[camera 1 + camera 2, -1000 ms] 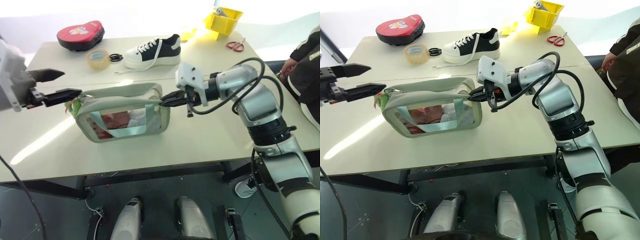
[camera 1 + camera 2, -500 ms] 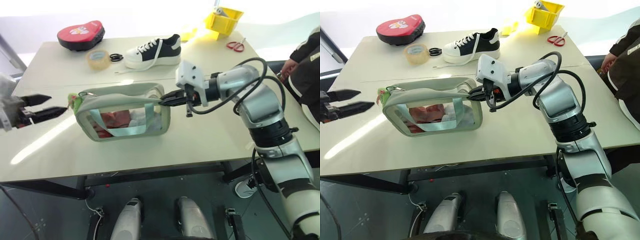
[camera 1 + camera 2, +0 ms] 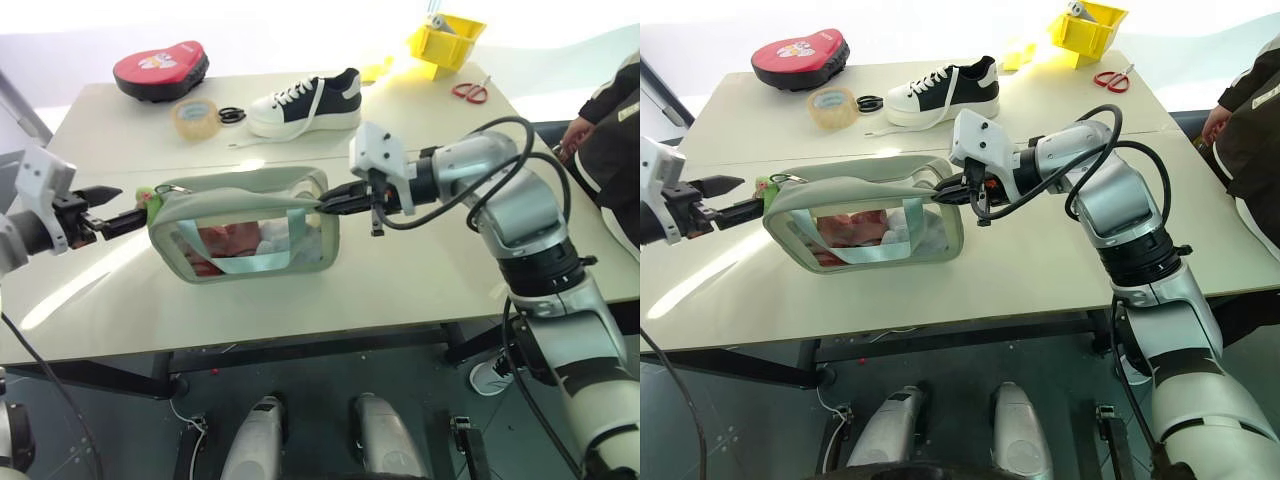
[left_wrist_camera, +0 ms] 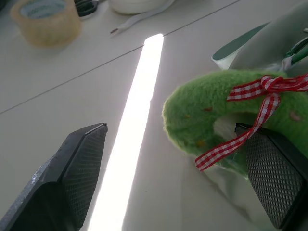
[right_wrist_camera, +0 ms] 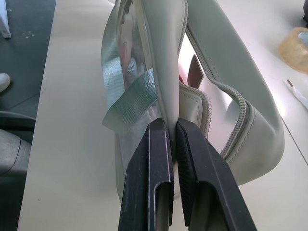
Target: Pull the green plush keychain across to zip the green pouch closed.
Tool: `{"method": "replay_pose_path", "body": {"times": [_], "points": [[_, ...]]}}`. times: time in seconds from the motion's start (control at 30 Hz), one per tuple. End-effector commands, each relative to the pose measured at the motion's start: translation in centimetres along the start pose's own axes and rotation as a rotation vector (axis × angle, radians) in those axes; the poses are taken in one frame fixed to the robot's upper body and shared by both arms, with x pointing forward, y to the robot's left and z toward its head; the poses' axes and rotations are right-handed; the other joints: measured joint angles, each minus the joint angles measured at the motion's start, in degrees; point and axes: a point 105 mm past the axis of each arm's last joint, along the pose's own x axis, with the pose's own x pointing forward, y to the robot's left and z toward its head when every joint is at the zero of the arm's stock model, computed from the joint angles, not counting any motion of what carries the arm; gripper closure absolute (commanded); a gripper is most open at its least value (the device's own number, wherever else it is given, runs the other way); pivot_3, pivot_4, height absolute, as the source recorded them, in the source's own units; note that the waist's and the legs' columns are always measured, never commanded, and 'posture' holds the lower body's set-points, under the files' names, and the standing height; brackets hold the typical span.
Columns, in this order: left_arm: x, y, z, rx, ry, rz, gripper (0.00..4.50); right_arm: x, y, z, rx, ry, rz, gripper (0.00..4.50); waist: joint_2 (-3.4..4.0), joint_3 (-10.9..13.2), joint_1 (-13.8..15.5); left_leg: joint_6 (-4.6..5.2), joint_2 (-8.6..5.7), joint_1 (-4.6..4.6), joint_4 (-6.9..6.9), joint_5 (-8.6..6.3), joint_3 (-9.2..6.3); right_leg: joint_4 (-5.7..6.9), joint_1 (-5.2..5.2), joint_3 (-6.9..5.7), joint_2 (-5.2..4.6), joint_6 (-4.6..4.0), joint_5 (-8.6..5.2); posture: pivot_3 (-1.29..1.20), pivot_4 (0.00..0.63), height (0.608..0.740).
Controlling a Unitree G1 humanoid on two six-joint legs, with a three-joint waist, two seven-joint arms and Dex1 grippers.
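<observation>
Keychain (image 4: 216, 115): fuzzy green plush ring with red-checked ribbon, at pouch (image 3: 250, 225) end facing desk's left edge, between fingers of wide-open left claw (image 3: 112, 205). Right claw (image 3: 335, 201) clamped shut on opposite end's fabric rim. Zipper gapes. Step: grasping keychain. Next: close fingers on plush, pull along zipper toward right claw.

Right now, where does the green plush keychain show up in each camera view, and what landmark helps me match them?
Left eye view: green plush keychain at the green pouch's left end, by the open left pincer.
Right eye view: the same pouch end.
Left wrist view: large, right of centre, red checked ribbon on it.
Right wrist view: not in it.
Shared landmark: tape roll.
</observation>
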Motion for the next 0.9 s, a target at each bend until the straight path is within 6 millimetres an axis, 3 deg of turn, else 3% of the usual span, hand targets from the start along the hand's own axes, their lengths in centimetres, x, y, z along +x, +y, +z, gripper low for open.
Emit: {"method": "replay_pose_path", "body": {"times": [0.03, 0.23, 0.33, 0.53, 0.7, 0.9], "points": [[-0.2, 0.3, 0.9, 0.057, -0.013, 0.010, 0.00, -0.5, 0.1, 1.6, -0.050, -0.043, -0.007, 4.47, 0.00, 0.00, 0.02, 0.00, 0.00, 0.00, 0.00, 0.00, 0.00, 0.00, 0.00, 0.00, 0.00, 0.00, 0.00, 0.00, 0.150, 0.740], [0.1, 0.5, 1.7, 0.053, -0.047, 0.013, 0.00, -0.5, 0.1, 1.7, -0.050, -0.044, -0.011, 4.47, 0.00, 0.00, 0.04, 0.00, 0.00, 0.00, 0.01, 0.00, -0.01, 0.00, 0.01, 0.00, 0.00, 0.00, 0.00, 0.00, 0.150, 0.740], [0.0, 0.6, 1.8, 0.050, -0.055, 0.011, 1.30, -0.6, 0.1, 1.7, -0.050, -0.044, -0.013, 4.50, 0.00, 0.00, 0.02, 0.00, 0.00, 0.00, 0.01, 0.00, -0.01, 0.00, 0.00, -0.01, 0.00, 0.00, 0.00, 0.00, 0.150, 0.740], [-0.1, 0.5, 1.9, 0.051, -0.054, 0.004, 4.34, -0.5, 0.1, 1.7, -0.051, -0.045, -0.017, 4.50, 0.00, 0.00, 0.04, 0.00, 0.00, 0.00, 0.01, 0.00, -0.01, 0.00, 0.00, 0.00, 0.00, 0.00, 0.00, 0.00, 0.150, 0.740], [-0.8, 1.0, 3.1, 0.062, -0.089, 0.029, 4.44, -0.5, 0.0, 1.7, -0.053, -0.045, -0.018, 4.50, 0.00, 0.00, 0.03, 0.00, 0.00, 0.00, 0.01, 0.00, -0.01, 0.00, 0.00, -0.01, 0.00, 0.00, 0.00, 0.00, 0.150, 0.740], [-2.8, 0.1, 8.3, -0.002, -0.253, -0.042, 4.44, -0.4, -0.1, 1.4, -0.052, -0.042, -0.023, 4.50, -0.01, 0.00, -0.03, 0.00, 0.00, -0.01, 0.02, 0.00, -0.03, 0.01, 0.00, -0.03, 0.01, 0.00, 0.00, 0.00, 0.150, 0.740]]}}
